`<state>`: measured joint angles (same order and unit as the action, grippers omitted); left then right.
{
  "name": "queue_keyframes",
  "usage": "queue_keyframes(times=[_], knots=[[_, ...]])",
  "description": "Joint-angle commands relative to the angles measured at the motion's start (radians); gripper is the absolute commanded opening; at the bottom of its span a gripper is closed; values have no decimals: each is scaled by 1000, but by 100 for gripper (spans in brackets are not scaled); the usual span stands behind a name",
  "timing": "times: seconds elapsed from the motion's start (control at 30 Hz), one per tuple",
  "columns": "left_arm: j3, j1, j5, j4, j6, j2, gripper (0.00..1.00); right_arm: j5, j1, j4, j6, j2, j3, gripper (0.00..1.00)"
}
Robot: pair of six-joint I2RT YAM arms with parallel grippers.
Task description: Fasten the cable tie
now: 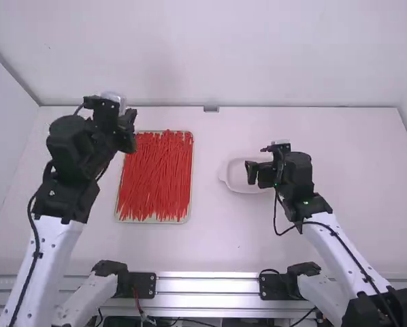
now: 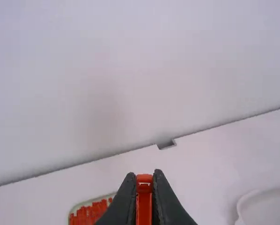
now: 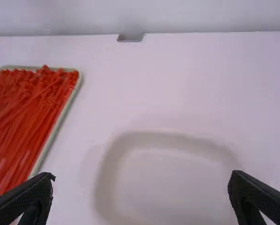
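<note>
A pale tray (image 1: 188, 178) holds a dense heap of red cable ties (image 1: 156, 177) left of the table's middle. My left gripper (image 1: 129, 127) hangs raised over the tray's far left corner. In the left wrist view that gripper (image 2: 143, 177) is shut on one red cable tie (image 2: 143, 199), which stands between its fingers. My right gripper (image 1: 250, 172) is over a white dish (image 1: 231, 171) right of the tray. It is open (image 3: 140, 180), with nothing between its fingers, and the dish (image 3: 168, 173) and red ties (image 3: 23, 117) lie below and ahead.
A small grey bracket (image 1: 211, 107) sits where the table meets the back wall. White walls close the left and back sides. Bare table stretches to the right of the dish and in front of the tray.
</note>
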<state>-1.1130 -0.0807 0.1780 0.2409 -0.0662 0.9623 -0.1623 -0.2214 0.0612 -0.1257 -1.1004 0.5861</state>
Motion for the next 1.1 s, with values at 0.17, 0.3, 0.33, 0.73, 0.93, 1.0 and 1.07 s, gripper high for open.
queue_keyframes(times=[0.17,0.3,0.33,0.73,0.93,1.0,1.07], knots=[[190,3,93,-216,116,-28,2,-214,-2,127,-29,-5,35,100],[227,2,157,-297,149,5,2,-270,-2,204,-81,-5,35,100],[228,2,164,-301,149,9,2,-273,-2,212,-86,-5,35,100],[230,2,420,-557,272,186,2,-308,-88,429,-137,-24,35,100],[231,-17,488,-723,381,279,2,-308,-149,637,-187,-119,35,100],[231,-45,487,-765,392,306,2,-308,-160,723,-232,-166,35,100],[231,-69,487,-799,392,322,2,-307,-166,796,-265,-209,36,99]])
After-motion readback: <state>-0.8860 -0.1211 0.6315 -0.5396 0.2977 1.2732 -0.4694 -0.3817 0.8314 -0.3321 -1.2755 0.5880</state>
